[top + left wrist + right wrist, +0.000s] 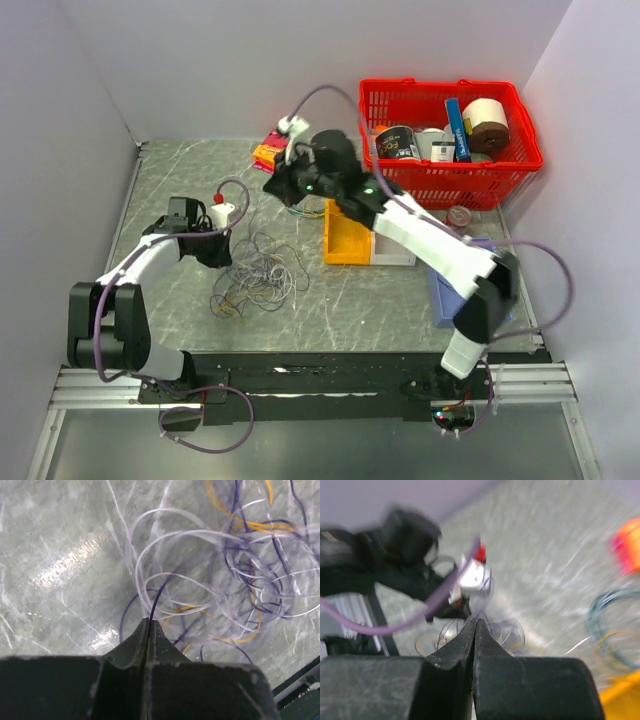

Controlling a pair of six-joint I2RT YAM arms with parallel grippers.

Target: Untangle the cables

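The cables (262,272) lie on the table (180,180) just right of the left gripper (150,622), one strand reaching its tips. Beyond them hangs the right gripper (476,621), a bin (348,240) to its right.

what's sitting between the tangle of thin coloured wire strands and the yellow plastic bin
Nothing. The top view shows bare grey marbled tabletop between the tangle of thin coloured wire strands and the yellow plastic bin.

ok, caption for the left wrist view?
Left gripper shut on a dark purple strand at the edge of the tangled cables.
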